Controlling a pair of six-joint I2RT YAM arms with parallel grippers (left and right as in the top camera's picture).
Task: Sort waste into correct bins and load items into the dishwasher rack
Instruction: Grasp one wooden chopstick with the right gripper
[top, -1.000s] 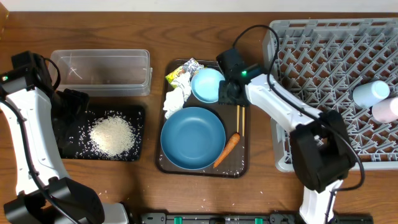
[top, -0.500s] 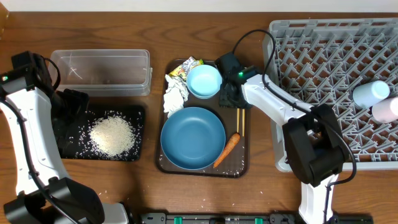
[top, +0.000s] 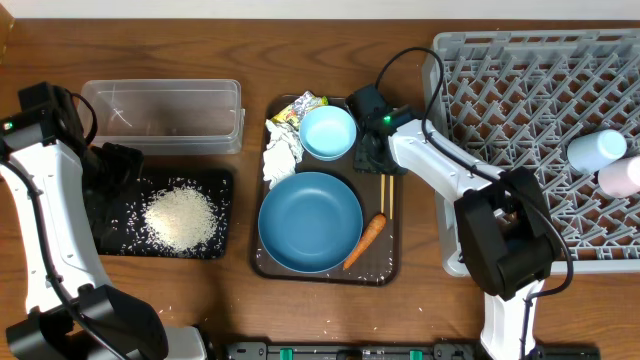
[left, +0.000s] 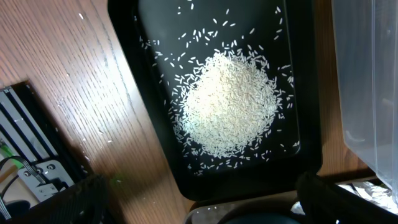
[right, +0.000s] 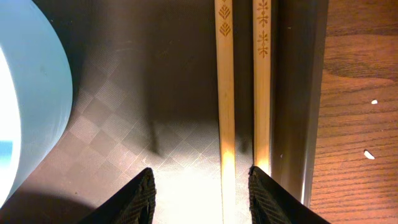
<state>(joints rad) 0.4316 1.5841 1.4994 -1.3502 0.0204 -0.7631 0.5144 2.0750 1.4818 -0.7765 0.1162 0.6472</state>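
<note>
Chopsticks (right: 224, 93) lie side by side along the right edge of the brown tray (top: 325, 278), their printed ends pointing away in the right wrist view. The right pincer (right: 202, 186) hangs low over them with its two fingers apart. One tip stands left of the left stick and the other overlaps the right stick by the tray's wall; I cannot tell whether either tip touches the wood, and nothing is gripped. On the same tray, the light blue bowl (top: 328, 131) sits just beside this pincer, the dark blue plate (top: 310, 220) is nearer the front, the carrot (top: 364, 240) lies at the plate's right edge, and the tissue (top: 283, 152) and snack wrapper (top: 298, 108) are at the back left. The left pincer (left: 208, 205) is held wide apart and empty above the black tray (top: 222, 215), where the rice (top: 180, 218) lies heaped, with a few grains scattered on the table (top: 420, 300). The clear tub (top: 160, 90) stands behind that tray. The light blue cup (top: 597, 150) and pale pink cup (top: 620, 178) lie in the rack (top: 520, 90) at its right side.
</note>
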